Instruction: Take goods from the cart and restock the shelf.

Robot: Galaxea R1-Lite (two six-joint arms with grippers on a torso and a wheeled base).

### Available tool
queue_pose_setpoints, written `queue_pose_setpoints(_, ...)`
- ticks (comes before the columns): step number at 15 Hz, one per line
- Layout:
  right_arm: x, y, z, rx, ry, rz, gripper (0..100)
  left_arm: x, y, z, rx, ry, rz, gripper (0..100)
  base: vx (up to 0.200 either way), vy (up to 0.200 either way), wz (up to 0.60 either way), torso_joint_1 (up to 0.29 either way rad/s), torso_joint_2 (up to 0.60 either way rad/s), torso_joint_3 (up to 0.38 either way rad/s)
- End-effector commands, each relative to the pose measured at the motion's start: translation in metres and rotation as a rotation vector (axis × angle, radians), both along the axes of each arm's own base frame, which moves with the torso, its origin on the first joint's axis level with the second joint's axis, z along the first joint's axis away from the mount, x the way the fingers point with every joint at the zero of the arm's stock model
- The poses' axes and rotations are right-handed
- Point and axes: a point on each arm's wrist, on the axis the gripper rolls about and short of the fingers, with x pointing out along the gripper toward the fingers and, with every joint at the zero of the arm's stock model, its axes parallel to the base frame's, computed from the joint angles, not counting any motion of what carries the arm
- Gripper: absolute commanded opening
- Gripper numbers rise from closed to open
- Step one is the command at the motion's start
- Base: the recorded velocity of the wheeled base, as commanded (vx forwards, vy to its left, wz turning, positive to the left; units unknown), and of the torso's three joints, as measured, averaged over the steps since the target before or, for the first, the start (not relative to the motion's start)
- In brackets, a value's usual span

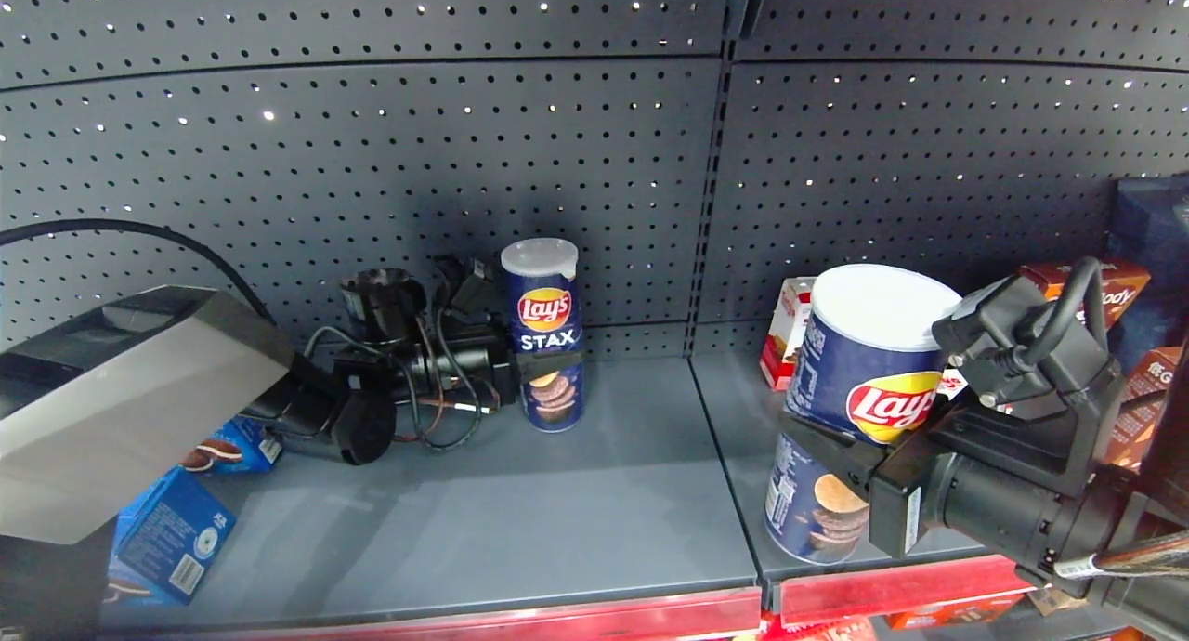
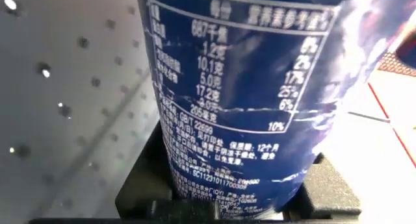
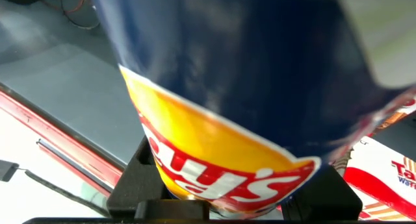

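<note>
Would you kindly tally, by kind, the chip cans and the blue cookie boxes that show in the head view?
chip cans: 2, one in the left gripper, one in the right gripper
blue cookie boxes: 2, one at the shelf's front, one behind it
total: 4

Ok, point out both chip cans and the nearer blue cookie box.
back chip can [image 1: 546,309]: head view, front label.
front chip can [image 1: 882,307]: head view, white lid.
nearer blue cookie box [image 1: 172,529]: head view, broad blue face.
</note>
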Motion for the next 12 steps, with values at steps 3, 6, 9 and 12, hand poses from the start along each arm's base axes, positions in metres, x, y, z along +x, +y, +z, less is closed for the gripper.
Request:
queue_pose_setpoints(3, 0.0, -0.002, -0.002, -0.006, 0.005, -0.004, 0, -0.06, 0.007, 0.018, -0.01, -0.053, 0.005, 0, 0.0, 0.0, 0.0, 0.0, 0.0, 0.0)
queue_pose_setpoints(6, 0.0, -0.001, -0.002, -0.006, 0.003, -0.003, 0, -0.094, 0.015, 0.028, -0.012, -0.061, 0.014, 0, 0.0, 0.0, 0.0, 0.0, 0.0, 0.0)
queue_pose_setpoints(9, 0.0, -0.002, -0.002, -0.006, 0.003, -0.006, 0, -0.118, 0.021, 0.036, -0.016, -0.08, 0.032, 0, 0.0, 0.0, 0.0, 0.0, 0.0, 0.0)
queue_pose_setpoints(12, 0.0, -0.002, -0.002, -0.006, 0.003, -0.006, 0, -0.148, 0.02, 0.031, -0.014, -0.071, 0.052, 0, 0.0, 0.0, 0.0, 0.0, 0.0, 0.0)
